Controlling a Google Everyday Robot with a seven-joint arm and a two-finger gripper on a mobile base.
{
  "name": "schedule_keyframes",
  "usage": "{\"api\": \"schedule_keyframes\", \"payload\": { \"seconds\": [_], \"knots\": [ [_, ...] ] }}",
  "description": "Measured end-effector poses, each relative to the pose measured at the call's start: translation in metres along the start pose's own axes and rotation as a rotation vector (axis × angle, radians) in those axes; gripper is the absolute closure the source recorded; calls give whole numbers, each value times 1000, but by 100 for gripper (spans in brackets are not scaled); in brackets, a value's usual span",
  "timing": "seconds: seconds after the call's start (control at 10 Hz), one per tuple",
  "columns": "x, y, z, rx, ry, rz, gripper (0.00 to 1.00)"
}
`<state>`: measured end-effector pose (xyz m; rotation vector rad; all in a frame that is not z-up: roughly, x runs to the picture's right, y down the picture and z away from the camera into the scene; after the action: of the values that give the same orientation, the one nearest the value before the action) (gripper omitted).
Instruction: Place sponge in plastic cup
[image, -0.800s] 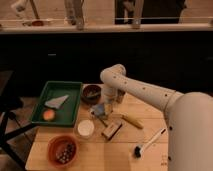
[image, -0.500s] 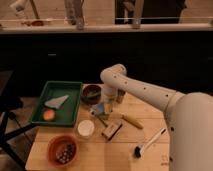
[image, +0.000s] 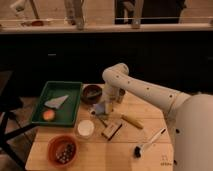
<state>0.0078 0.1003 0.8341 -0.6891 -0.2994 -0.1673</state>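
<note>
A white plastic cup (image: 85, 128) stands upright near the middle of the wooden table (image: 150, 160). A flat block with a light and a dark side, which looks like the sponge (image: 112, 130), lies just right of the cup. My gripper (image: 104, 107) hangs low over the table behind both of them, next to a brown bowl (image: 92, 93). A small pale-blue thing (image: 101, 110) shows at its tip; I cannot tell what it is. The arm (image: 145, 90) reaches in from the right.
A green tray (image: 73, 89) at the left holds a grey cloth-like piece (image: 56, 101) and an orange fruit (image: 48, 115). An orange bowl (image: 62, 149) stands front left. A yellow oblong item (image: 132, 121) and a white-handled brush (image: 148, 142) lie at the right.
</note>
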Motion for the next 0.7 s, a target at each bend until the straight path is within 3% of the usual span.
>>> {"api": "schedule_keyframes", "payload": {
  "seconds": [0.4, 0.7],
  "knots": [
    [1, 0, -2, 14, -60, 8, 100],
    [0, -1, -1, 13, -78, 8, 100]
  ]
}}
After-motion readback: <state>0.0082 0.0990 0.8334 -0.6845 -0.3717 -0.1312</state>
